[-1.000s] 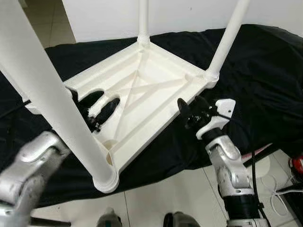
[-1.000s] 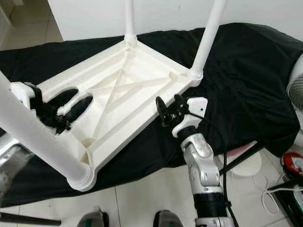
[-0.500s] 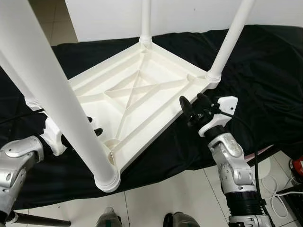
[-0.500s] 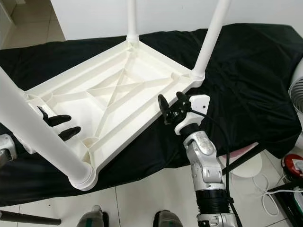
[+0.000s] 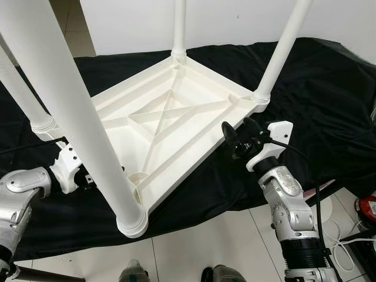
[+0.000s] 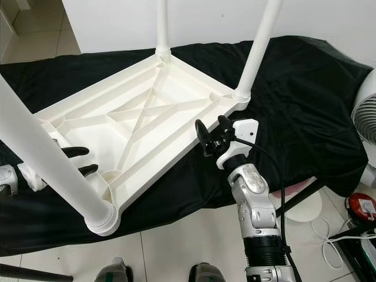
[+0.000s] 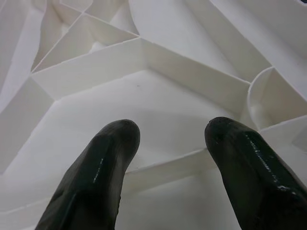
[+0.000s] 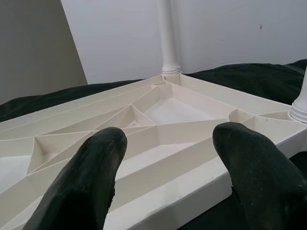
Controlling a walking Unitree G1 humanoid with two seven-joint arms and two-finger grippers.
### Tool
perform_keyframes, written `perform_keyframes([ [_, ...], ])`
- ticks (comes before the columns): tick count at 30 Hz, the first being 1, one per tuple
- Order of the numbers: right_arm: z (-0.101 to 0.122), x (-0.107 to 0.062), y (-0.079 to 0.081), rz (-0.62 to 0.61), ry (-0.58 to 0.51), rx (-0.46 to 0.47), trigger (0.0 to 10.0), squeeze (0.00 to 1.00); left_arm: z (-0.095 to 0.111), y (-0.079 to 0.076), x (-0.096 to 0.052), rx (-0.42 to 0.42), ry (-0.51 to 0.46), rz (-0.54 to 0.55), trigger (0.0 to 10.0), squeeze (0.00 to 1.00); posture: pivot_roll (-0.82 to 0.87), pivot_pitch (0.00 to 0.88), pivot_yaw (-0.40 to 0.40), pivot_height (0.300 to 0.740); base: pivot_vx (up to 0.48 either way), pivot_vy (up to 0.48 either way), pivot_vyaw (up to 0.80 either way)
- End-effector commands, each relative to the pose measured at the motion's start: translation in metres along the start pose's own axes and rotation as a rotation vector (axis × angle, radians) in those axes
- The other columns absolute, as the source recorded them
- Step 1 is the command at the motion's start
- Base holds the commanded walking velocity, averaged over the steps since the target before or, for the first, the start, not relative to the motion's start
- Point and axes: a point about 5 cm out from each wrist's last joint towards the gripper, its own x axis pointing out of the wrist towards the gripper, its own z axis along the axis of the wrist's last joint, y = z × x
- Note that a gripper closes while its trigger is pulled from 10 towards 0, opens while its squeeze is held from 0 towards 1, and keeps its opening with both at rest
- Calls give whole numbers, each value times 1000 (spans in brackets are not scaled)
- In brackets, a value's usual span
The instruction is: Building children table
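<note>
It looked like a room in a home: tiled floor [image 6: 176,241], plain white wall [image 6: 211,23], black-draped surface [image 6: 305,111], a fan [image 6: 369,111].

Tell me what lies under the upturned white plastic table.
The upturned white plastic table rests on a black cloth that spreads past its edges on all sides. Whatever supports the cloth beneath is covered, and the tabletop's face is hidden against it.

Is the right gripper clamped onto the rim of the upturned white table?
No: the right gripper is open, its fingers spread beside the white table's rim without closing on it.
</note>
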Motion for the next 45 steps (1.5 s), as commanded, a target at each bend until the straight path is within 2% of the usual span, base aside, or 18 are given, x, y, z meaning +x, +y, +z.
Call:
perform_keyframes([
  [1,-3,-2,0,1,7,-5,10000,0,-16,-11,-3,-16,94,-99,10000,0,106,42,-1,740,0,0,0],
  [2,-3,-2,0,-1,7,-5,10000,0,-16,-10,-3,4,98,-115,10000,0,104,44,2,740,0,0,0],
  [8,-2,-3,-2,-8,6,-10,10000,0,-11,-2,-8,-21,34,-151,10000,0,105,46,6,740,0,0,0],
  [13,-4,-4,-2,-11,8,-10,10000,0,-9,-11,-11,20,13,-221,10000,0,114,50,2,740,0,0,0],
  [17,-4,-3,-2,-7,10,-7,10000,0,-12,-18,-13,67,33,-260,10000,0,119,53,0,740,0,0,0],
  [30,-5,-2,-3,-1,17,-14,10000,0,-14,-20,-18,107,45,-281,10000,0,127,61,-8,740,0,0,0],
  [37,-4,-1,-2,2,16,-15,10000,0,-14,-19,-8,181,73,-315,10000,0,119,70,-4,740,0,0,0],
  [42,-3,-3,-4,-12,12,-19,10000,0,-3,-9,10,237,44,-305,10000,0,100,76,12,740,0,0,0],
  [45,-3,-5,-5,-24,10,-18,10000,0,3,-4,15,256,21,-295,10000,0,96,77,17,740,0,0,0],
])
